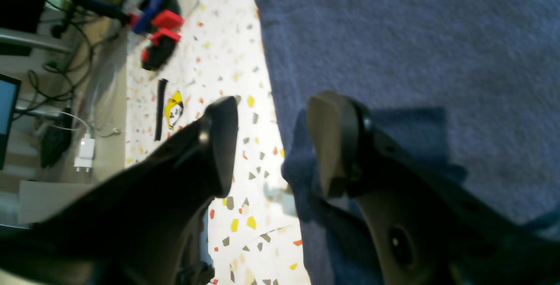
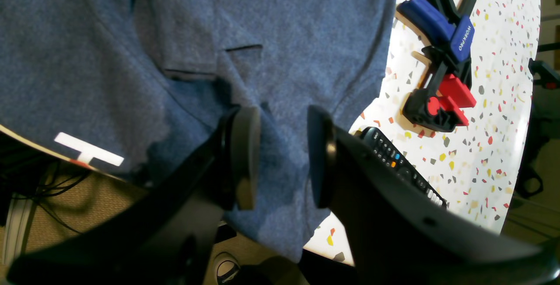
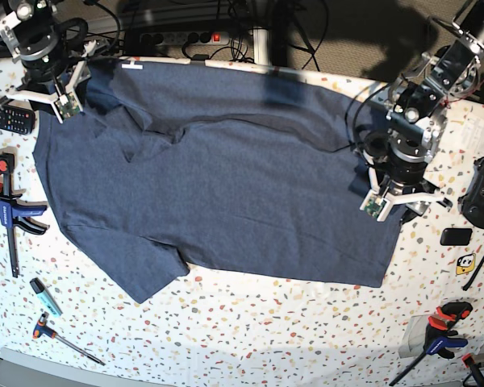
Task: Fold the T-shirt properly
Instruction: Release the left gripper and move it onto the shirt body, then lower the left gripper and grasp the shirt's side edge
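Observation:
The dark navy T-shirt lies spread flat across the speckled table, plain side up. My left gripper hangs at the shirt's right edge. In the left wrist view the left gripper is open, one finger over the cloth, the other over bare table, with the shirt's rumpled edge between them. My right gripper is at the shirt's far left corner. In the right wrist view the right gripper is open high above creased cloth that hangs over the table's edge.
A black remote and a blue and red clamp lie beside the right gripper. A game controller, a yellow tag and another clamp sit near the left arm. A marker and a screwdriver lie front left.

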### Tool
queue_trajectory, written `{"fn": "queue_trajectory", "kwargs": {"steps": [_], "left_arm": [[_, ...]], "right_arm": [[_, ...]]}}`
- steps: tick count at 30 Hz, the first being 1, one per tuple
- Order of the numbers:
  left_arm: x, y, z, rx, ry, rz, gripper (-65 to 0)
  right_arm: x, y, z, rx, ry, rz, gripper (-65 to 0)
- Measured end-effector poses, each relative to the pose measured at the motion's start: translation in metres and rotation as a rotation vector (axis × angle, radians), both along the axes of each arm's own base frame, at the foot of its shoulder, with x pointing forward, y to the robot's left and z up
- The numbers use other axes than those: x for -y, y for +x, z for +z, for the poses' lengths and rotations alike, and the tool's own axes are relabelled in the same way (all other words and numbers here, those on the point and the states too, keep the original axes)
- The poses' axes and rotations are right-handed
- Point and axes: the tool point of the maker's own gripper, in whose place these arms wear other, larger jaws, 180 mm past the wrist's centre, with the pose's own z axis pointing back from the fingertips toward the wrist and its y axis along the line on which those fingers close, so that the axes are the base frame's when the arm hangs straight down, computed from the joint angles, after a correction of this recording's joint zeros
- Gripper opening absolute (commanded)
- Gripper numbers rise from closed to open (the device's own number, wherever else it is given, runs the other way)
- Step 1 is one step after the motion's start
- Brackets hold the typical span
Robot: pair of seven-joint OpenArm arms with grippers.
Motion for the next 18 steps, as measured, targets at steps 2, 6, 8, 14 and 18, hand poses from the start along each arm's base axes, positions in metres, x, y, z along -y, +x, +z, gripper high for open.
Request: {"fn": "queue_trajectory", "kwargs": {"steps": [2,6,8,14,18], "left_arm": [[-0.001,0.001,0.001,0.003,0.003,0.001,-37.1],[-0.001,0.000,0.000,0.002,0.002,-0.001,-37.1],[0.000,0.002,0.001,-0.005,-0.021,0.006,-37.1],[0.008,0.021,0.019,0.029,-0.115,0.001,-37.1],[0.007,0.037,0.026,0.043,-0.155,0.000,-37.1]], "right_arm": [[-0.003,0.003,0.003,0.022,0.010,0.014,-46.1],[-0.009,0.009,0.008,0.067,0.030,0.044,-46.1],[-0.009,0.011,0.009,0.072,0.030,0.044,-46.1],[-0.010,0.023,0.018,0.117,0.032,0.047,-46.1],[-0.010,0.025,0.019,0.122,0.032,0.048,-46.1]]}}
